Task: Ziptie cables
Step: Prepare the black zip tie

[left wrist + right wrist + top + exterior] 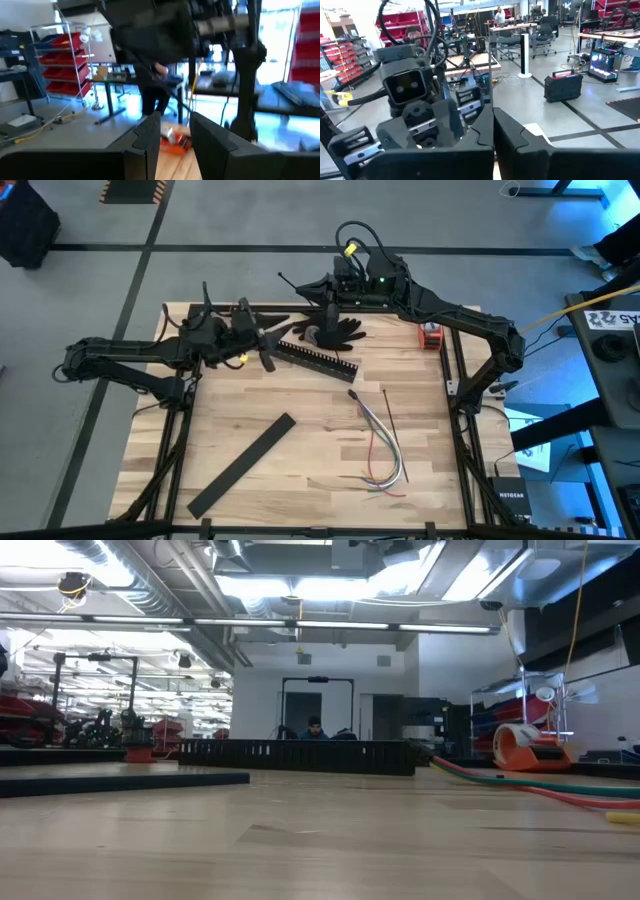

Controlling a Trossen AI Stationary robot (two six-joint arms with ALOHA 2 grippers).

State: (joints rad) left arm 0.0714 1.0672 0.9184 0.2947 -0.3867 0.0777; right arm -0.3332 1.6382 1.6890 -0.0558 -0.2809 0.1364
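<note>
The cables (385, 448), thin grey, white and red wires, lie loose on the table at the near right. A thin dark straight strip (391, 416) lies beside them. My right gripper (318, 288) (493, 125) is high over the far middle, pointing level toward the left arm, shut on a hair-thin dark ziptie (292, 282). My left gripper (270, 347) (176, 142) hovers at the far middle by the comb-slotted bar's left end. It points toward the table's right, its fingers a little apart with nothing between them. My right gripper pinches the ziptie between its two shut fingers. The strip (491, 85) sticks out past the fingertips, at a clear slant to the fingers. The fingers are level and point toward the table's left. The ziptie is clear of the table; how much of it lies back between the fingers is hidden.
A black comb-slotted bar (318, 358) lies at the far middle, with a black splayed heap (338, 330) behind it. A flat black strip (240, 465) lies at the near left. An orange object (430, 336) sits at the far right edge. Bare wood shows mid-table.
</note>
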